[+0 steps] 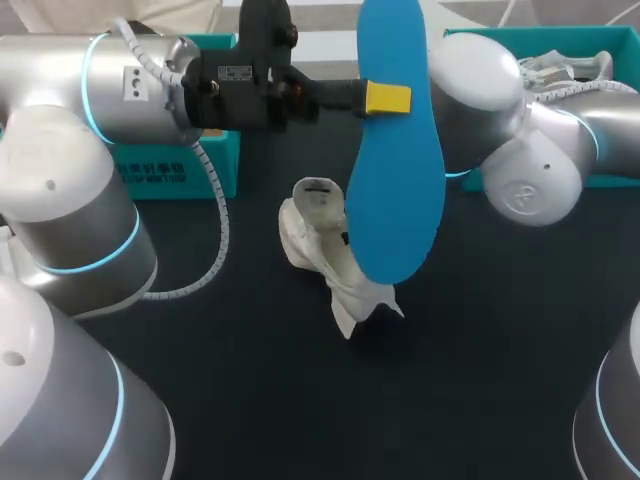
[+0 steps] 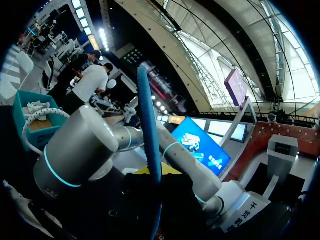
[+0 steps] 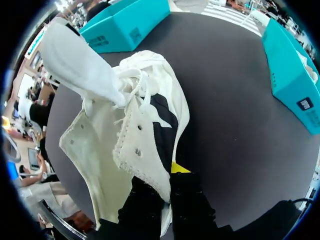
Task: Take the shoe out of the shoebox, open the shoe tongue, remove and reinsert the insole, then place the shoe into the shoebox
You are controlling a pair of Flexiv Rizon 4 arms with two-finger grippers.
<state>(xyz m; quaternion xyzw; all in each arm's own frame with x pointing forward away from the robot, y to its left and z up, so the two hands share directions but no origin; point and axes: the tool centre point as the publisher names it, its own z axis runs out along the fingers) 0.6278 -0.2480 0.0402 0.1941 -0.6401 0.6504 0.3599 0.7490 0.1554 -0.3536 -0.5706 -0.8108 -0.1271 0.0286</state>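
Observation:
My left gripper point(image 1: 385, 98) is shut on a blue insole point(image 1: 396, 150), which it holds upright high over the table's middle. In the left wrist view the insole point(image 2: 150, 145) shows edge-on, rising from between the yellow tips of the left gripper point(image 2: 152, 172). Below it is the white shoe point(image 1: 318, 240), its tongue pulled open. In the head view the insole hides my right gripper. In the right wrist view the right gripper point(image 3: 162, 182) is shut on the side wall of the shoe point(image 3: 145, 125), by the eyelets. I cannot tell whether the shoe rests on the table.
A teal shoebox point(image 1: 185, 165) stands at the back left behind my left arm. A second teal box point(image 1: 470, 40) at the back right holds another white shoe point(image 1: 570, 65). Both boxes also show in the right wrist view, the first box point(image 3: 125, 22) and the second box point(image 3: 295, 75). The table point(image 1: 480, 340) is black.

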